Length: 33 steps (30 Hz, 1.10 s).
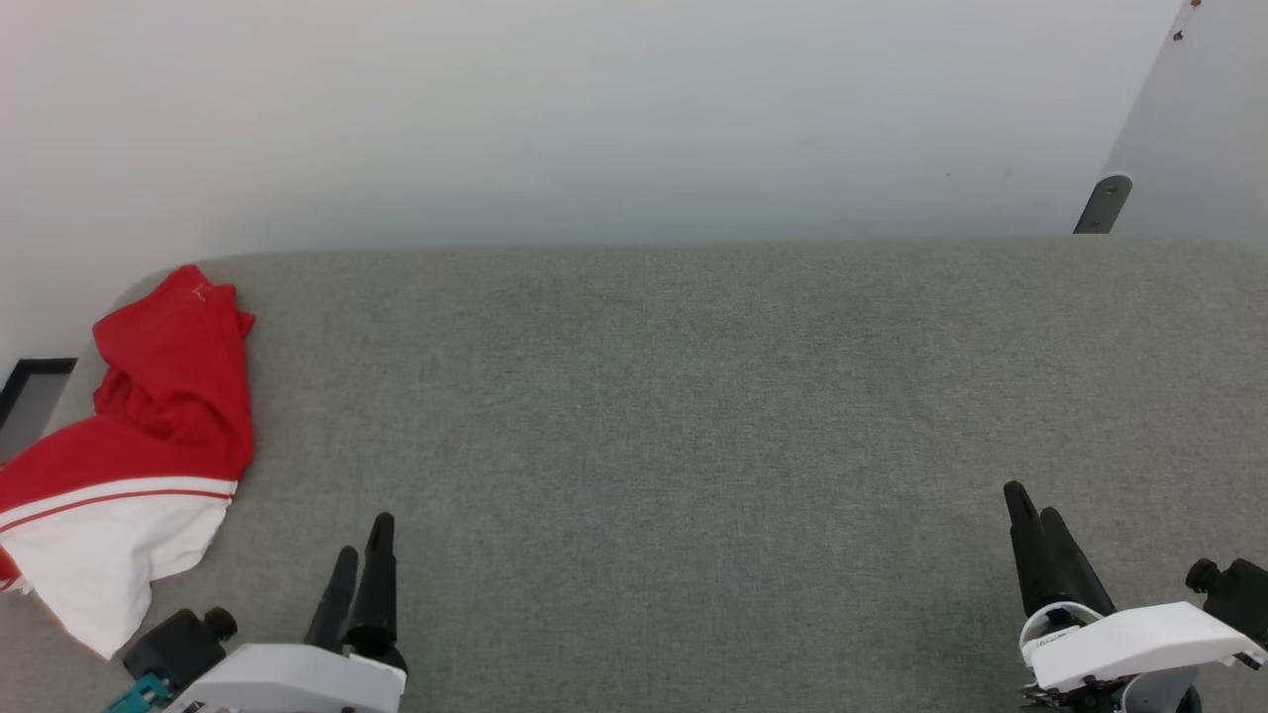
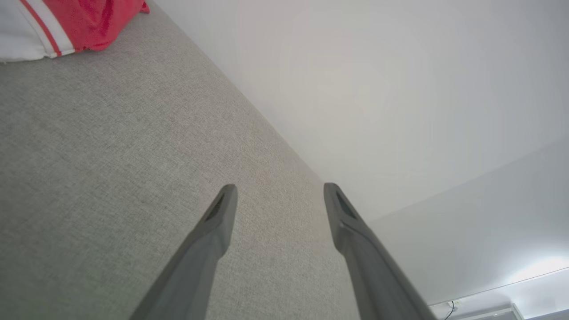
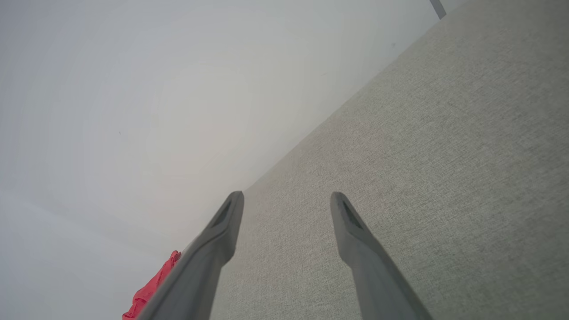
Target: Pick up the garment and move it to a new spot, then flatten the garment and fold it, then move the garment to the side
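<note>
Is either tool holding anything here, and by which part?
Nothing is held. The left tool and right tool stand open and empty; the garment lies crumpled, apart from both.

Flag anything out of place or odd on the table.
Just the shirt: it lies bunched in a crumpled heap at the far left of the grey table, not spread flat. No spill or damage shows. The left pincer and right pincer stand open, clear of it.

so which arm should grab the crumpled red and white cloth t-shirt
Probably left. The crumpled red and white cloth T-shirt lies at the grey fabric surface's left end, close beside the open left gripper; the open right gripper sits far across on the other side.
</note>
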### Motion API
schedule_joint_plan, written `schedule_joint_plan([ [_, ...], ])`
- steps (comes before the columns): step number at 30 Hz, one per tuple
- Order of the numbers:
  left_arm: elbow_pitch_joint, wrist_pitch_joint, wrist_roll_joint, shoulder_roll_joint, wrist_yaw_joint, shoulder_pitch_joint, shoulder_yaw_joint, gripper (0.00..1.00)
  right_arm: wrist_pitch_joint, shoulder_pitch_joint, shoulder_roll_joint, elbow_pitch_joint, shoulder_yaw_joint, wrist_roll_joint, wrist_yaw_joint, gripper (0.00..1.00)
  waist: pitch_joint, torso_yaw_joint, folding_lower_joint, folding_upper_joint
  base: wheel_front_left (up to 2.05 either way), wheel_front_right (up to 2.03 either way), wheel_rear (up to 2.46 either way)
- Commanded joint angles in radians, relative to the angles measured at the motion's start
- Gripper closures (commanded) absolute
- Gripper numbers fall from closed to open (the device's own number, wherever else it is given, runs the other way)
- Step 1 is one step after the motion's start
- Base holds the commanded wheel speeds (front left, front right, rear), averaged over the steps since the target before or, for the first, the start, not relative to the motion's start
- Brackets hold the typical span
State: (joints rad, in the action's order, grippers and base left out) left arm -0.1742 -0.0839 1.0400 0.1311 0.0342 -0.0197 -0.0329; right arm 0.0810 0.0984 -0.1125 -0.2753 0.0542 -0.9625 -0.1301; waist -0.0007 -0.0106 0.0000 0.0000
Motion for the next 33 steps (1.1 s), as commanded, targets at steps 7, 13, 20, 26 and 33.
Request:
schedule_joint_plan([
  [7,0.031,-0.031,-0.163,0.014,-0.007,0.001,0.002,0.0,0.029,0.031,0.001,0.014,-0.013,0.171,-0.001,0.0,0.0,-0.004,0.0,0.0,0.0,0.0,0.0],
  [13,0.038,-0.045,-0.24,0.016,-0.001,0.007,0.002,0.0,0.041,0.029,0.008,0.02,-0.024,0.243,-0.001,0.0,0.0,-0.005,0.0,0.0,0.0,0.0,0.0],
  [20,0.041,-0.064,-0.329,0.018,0.009,0.014,0.004,0.0,0.054,0.026,0.006,0.027,-0.024,0.331,-0.001,0.0,-0.001,-0.006,0.0,0.0,0.0,0.0,0.0],
  [26,0.041,-0.08,-0.403,0.025,0.018,0.018,-0.003,0.0,0.066,0.023,0.006,0.033,-0.027,0.396,-0.001,0.0,-0.004,-0.008,0.0,0.0,0.0,0.0,0.0],
  [33,0.051,-0.097,-0.472,0.027,0.02,0.024,0.001,0.0,0.079,0.022,0.005,0.039,-0.032,0.468,-0.001,0.0,-0.006,-0.011,0.0,0.0,0.0,0.0,0.0],
])
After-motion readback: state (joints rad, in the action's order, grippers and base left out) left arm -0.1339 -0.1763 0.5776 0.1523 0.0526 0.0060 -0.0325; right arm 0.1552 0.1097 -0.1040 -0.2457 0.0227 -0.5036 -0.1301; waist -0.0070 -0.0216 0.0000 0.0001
